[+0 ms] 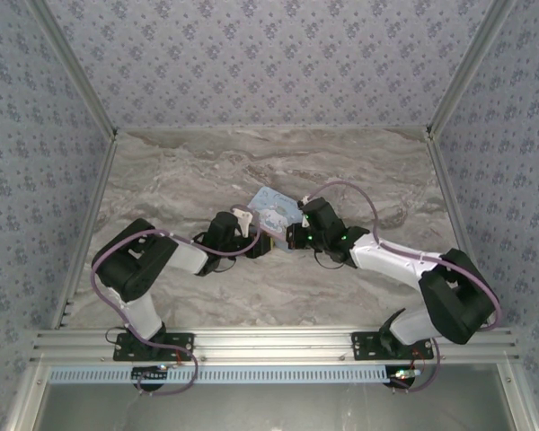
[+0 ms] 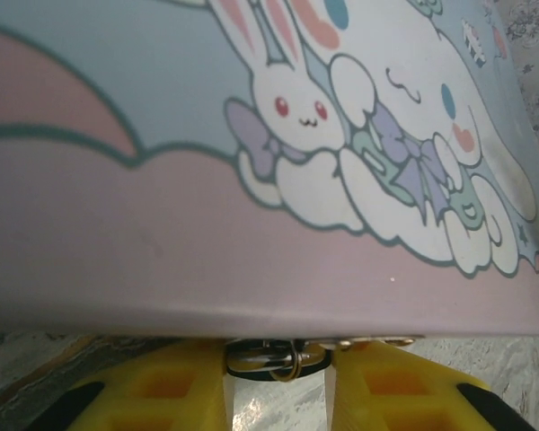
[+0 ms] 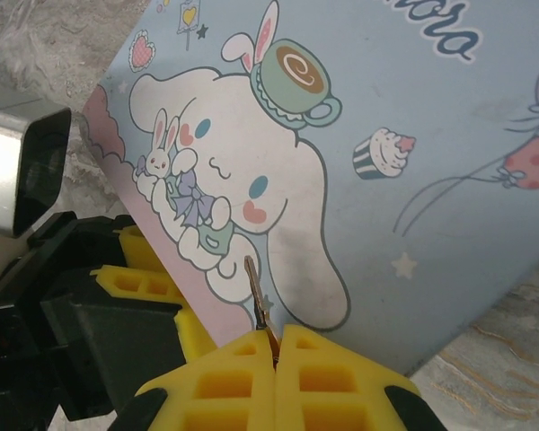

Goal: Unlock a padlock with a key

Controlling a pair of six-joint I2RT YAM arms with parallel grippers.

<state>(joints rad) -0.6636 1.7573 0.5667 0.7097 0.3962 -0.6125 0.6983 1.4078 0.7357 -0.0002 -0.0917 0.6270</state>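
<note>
Listing what the marble table (image 1: 189,162) carries, item by item.

Item 1, tin (image 1: 271,208): pale-blue and pink, square, printed with a white long-eared dog, a small rabbit, a cupcake and balloons. It sits about the middle of the table, just beyond the place where my two grippers meet.

Item 2, my left gripper (image 2: 277,382): reaches in from the left-hand side and stops at the tin's near edge. Its yellow fingers (image 2: 175,391) stand narrow, with a small metal thing filling the gap between them.

Item 3, padlock (image 2: 274,357): this is that small thing between my left fingers. A curved chrome bar and a thin ring show, and the rest is tucked under the tin's pink rim, so its body is hard to read.

Item 4, my right gripper (image 3: 276,339): comes in from the right-hand side, with its yellow pads pressed together on the key.

Item 5, key (image 3: 253,280): thin and dark, its blade stands up out of the pinch and points at the tin's printed face. From the right wrist, it lies just beside my left fingers.
</note>
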